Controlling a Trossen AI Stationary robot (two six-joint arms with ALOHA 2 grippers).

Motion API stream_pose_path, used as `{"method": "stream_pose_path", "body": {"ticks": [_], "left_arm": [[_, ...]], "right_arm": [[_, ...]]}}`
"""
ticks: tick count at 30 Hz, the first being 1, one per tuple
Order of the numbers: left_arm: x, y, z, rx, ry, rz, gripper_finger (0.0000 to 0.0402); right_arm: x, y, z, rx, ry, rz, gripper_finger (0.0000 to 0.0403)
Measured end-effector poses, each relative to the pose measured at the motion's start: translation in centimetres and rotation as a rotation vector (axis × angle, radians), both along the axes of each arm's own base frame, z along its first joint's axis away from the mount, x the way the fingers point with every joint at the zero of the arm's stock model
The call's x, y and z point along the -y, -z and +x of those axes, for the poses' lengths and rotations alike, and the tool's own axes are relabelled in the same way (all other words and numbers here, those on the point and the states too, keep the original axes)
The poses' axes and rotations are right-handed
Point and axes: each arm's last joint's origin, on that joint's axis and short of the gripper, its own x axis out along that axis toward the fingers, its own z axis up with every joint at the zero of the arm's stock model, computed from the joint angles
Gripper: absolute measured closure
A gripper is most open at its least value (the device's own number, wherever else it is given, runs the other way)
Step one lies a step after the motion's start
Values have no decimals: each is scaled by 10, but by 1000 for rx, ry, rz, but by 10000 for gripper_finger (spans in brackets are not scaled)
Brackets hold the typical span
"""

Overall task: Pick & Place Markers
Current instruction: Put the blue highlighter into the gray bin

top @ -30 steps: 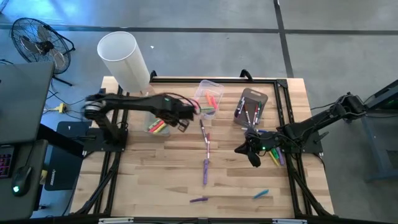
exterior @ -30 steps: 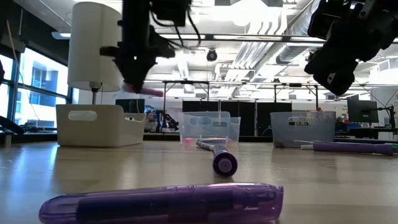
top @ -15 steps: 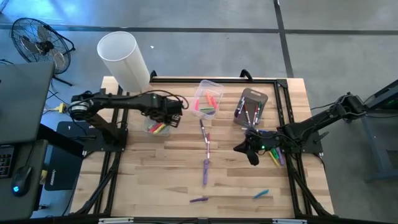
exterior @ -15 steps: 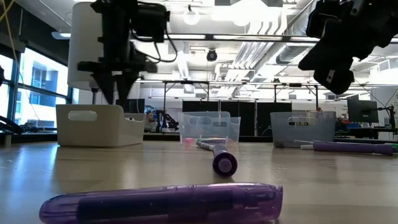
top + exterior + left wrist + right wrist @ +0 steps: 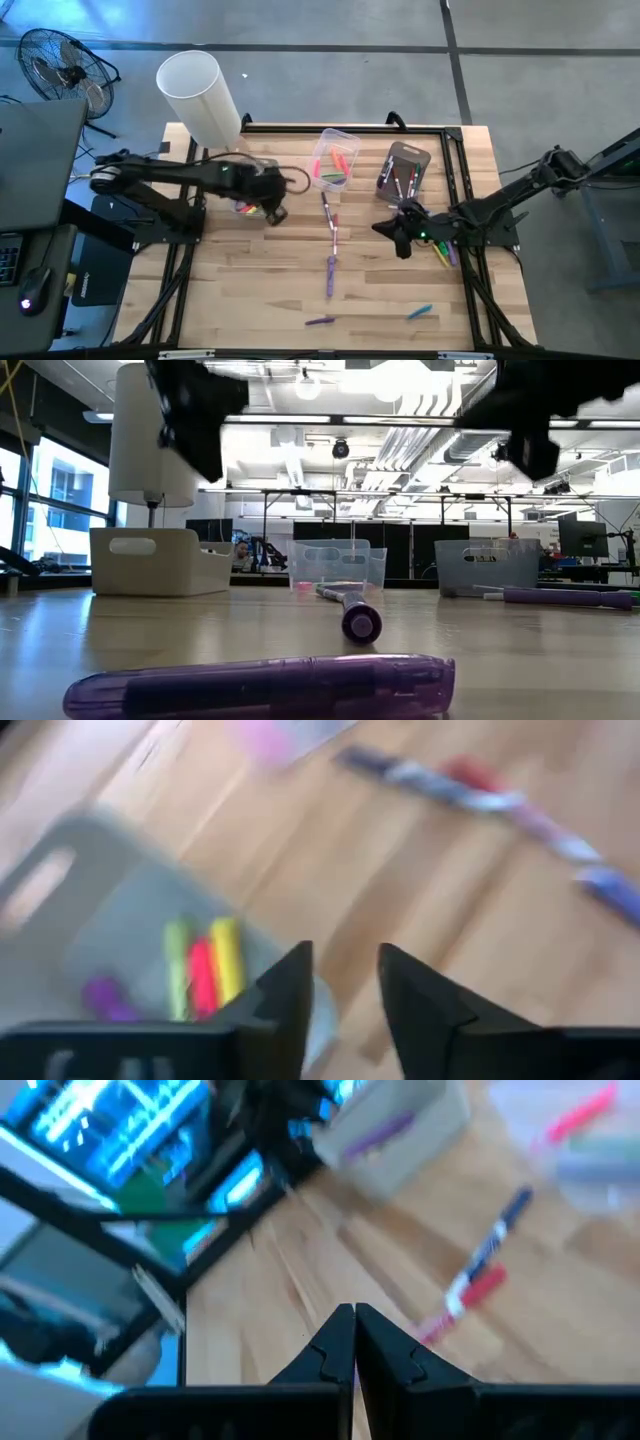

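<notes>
Loose markers lie along the table's middle (image 5: 329, 216), with a purple one (image 5: 330, 275) nearer the front. The white left bin (image 5: 100, 870) holds yellow, red, green and purple markers (image 5: 205, 970). The clear middle bin (image 5: 335, 160) holds pink and green ones, and the grey right bin (image 5: 403, 170) several dark ones. My left gripper (image 5: 340, 990) hangs open and empty over the left bin's near right corner (image 5: 272, 208). Right of the middle, my right gripper (image 5: 398, 238) hovers above the table, shut and empty (image 5: 353, 1335).
A tall white cylinder (image 5: 197, 95) stands at the far left corner. More markers lie near the right arm (image 5: 445, 252). A blue marker (image 5: 420, 313) and a small purple one (image 5: 320, 322) lie by the front edge. Bare wood lies front left.
My left gripper held a pink marker near the clear middle bin, went toward the table's left over the white bin and opened; the marker is gone from its fingers. It has since drawn back toward the near left and rolled. My right gripper has risen a little and turned.
</notes>
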Motion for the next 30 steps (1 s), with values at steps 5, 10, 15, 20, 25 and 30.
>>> {"method": "stream_pose_path", "body": {"ticks": [5, 10, 15, 20, 25, 30], "left_arm": [[20, -5, -6, 77, 182, 56, 389], [38, 10, -23, 250, 379, -4, 386], [52, 28, -53, 444, 473, -61, 397], [58, 24, -82, 644, 500, -106, 400], [59, 12, -100, 725, 523, -119, 401], [58, 9, -106, 748, 517, -141, 401]], "right_arm": [[-16, -34, 18, 59, 75, -106, 403], [-35, -61, 51, -40, 65, -201, 402], [-53, -73, 88, -360, 22, -159, 402], [-60, -67, 115, -792, 15, -82, 403], [-56, -47, 115, -1175, 89, -68, 403], [-44, -23, 98, -1374, 121, -23, 393]]}}
